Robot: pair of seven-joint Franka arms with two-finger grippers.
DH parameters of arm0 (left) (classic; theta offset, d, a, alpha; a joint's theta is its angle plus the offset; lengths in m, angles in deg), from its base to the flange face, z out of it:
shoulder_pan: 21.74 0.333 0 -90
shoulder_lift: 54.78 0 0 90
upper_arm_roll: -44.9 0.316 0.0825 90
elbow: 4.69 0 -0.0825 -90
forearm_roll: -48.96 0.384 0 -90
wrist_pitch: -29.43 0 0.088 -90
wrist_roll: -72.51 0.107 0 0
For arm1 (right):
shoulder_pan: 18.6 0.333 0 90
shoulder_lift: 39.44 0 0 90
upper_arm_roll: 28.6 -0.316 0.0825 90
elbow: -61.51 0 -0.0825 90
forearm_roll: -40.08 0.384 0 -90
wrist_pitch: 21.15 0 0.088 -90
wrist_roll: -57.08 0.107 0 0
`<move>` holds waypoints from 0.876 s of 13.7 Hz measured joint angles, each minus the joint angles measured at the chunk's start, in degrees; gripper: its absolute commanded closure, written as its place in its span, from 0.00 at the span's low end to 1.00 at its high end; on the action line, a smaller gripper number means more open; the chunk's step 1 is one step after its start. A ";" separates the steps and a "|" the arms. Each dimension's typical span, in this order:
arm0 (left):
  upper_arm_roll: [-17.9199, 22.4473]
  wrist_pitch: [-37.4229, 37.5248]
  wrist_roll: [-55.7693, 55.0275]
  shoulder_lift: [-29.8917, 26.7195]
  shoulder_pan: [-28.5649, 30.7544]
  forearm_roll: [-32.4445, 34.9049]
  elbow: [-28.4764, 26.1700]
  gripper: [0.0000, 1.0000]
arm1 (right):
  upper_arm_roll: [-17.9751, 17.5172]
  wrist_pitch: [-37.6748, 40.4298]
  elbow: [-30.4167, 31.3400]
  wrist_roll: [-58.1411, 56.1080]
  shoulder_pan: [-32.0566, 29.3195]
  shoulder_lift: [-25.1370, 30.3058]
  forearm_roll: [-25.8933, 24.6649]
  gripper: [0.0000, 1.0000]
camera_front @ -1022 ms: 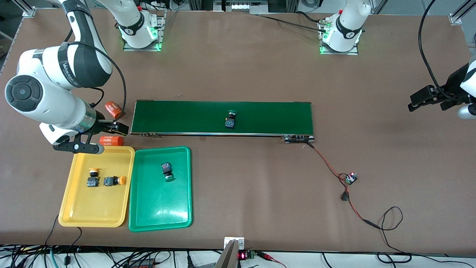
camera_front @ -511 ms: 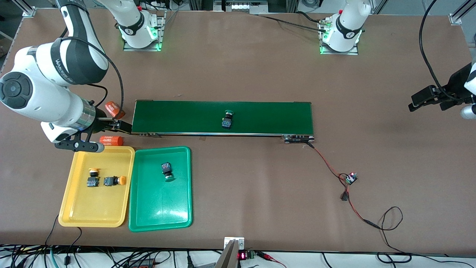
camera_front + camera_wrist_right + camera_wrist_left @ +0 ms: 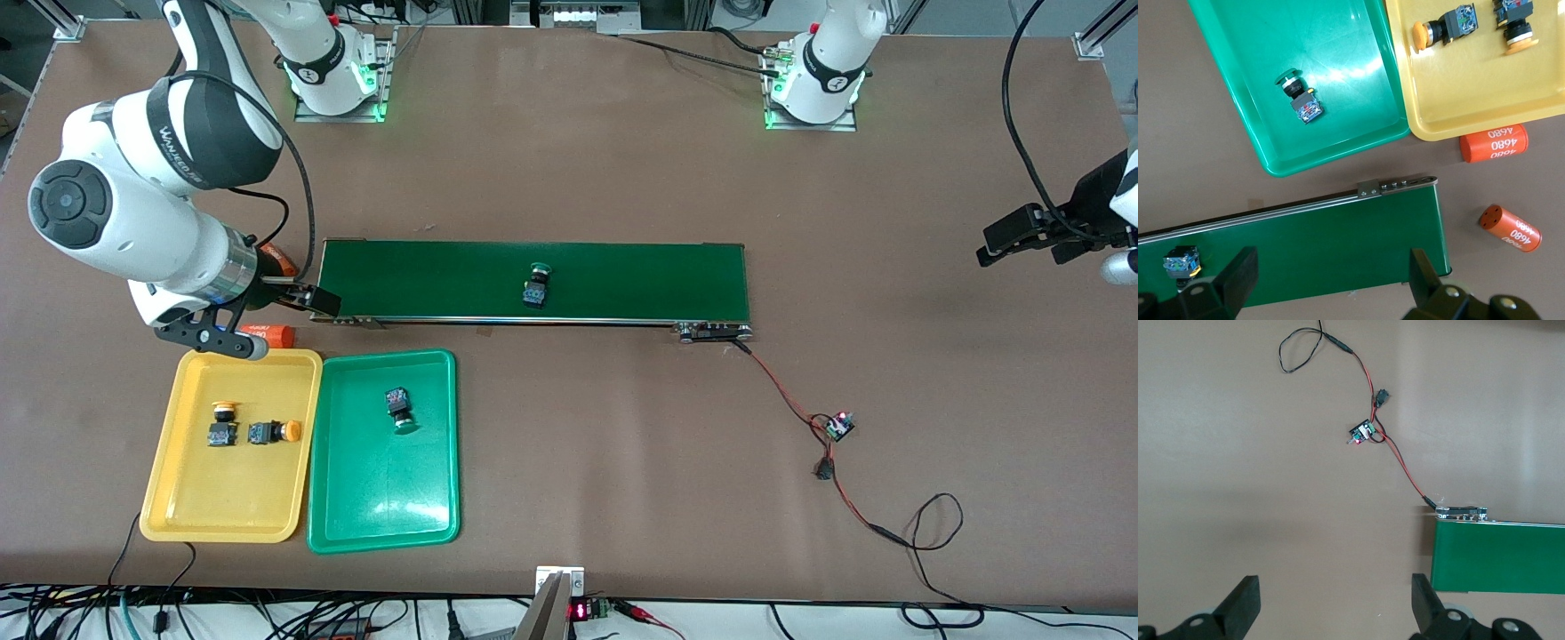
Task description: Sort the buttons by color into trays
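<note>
A green-capped button [image 3: 534, 286] [image 3: 1181, 262] lies on the dark-green conveyor belt [image 3: 640, 276] [image 3: 1325, 247], near its middle. Another green button [image 3: 399, 407] [image 3: 1300, 99] rests in the green tray [image 3: 382, 507] [image 3: 1351, 127]. Two yellow-orange buttons [image 3: 223, 425] [image 3: 274, 432] [image 3: 1445, 28] [image 3: 1517, 23] sit in the yellow tray [image 3: 222, 502] [image 3: 1471, 93]. My right gripper [image 3: 307, 300] [image 3: 1331, 273] hangs open and empty over the belt's end toward the right arm's end of the table. My left gripper [image 3: 1000, 238] [image 3: 1335, 600] waits open over bare table at the left arm's end.
Two orange cylinders [image 3: 267, 335] [image 3: 1493, 143] [image 3: 1510, 228] lie between the belt's end and the yellow tray, under the right hand. A small controller board [image 3: 838, 426] [image 3: 1363, 433] with red-black wires trails from the belt's other end [image 3: 1461, 513].
The green button on the belt has ridden toward the right arm's end. My right gripper has shifted closer to the belt's end. The left arm is almost still.
</note>
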 measured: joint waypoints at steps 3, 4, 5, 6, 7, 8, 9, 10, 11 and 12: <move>0.00 0.00 0.00 0.00 0.00 0.00 0.00 0.00 | -0.25 0.02 0.31 0.69 0.00 -0.06 0.07 0.00; 0.00 0.00 0.00 0.00 0.00 0.00 0.00 0.00 | -0.37 0.02 0.32 1.08 0.00 -0.08 0.07 0.00; 0.00 0.00 0.00 0.00 0.00 0.00 0.00 0.00 | -0.42 0.02 0.34 1.34 0.00 -0.10 0.07 0.00; 0.00 0.00 0.00 0.00 0.00 0.00 0.00 0.00 | -0.42 0.02 0.35 1.46 0.00 -0.10 0.07 0.00; 0.00 0.00 0.00 0.00 0.00 0.00 0.00 0.00 | -0.43 0.02 0.35 1.50 0.00 -0.12 0.08 0.00; 0.00 0.00 0.00 0.00 0.00 0.00 0.00 0.00 | -0.46 0.02 0.35 1.51 0.00 -0.14 0.08 0.00; 0.00 0.00 0.00 0.00 0.00 0.00 0.00 0.00 | -0.50 0.02 0.35 1.52 0.00 -0.19 0.08 0.00; 0.00 0.00 0.00 0.00 0.00 0.00 0.00 0.00 | -0.52 0.02 0.35 1.53 0.00 -0.25 0.08 0.00; 0.00 0.00 0.00 0.01 0.00 0.00 0.00 0.00 | -0.52 0.02 0.35 1.54 0.00 -0.31 0.08 0.00; 0.00 0.00 0.00 0.02 0.00 0.00 0.00 0.00 | -0.52 0.02 0.35 1.55 0.00 -0.34 0.08 0.00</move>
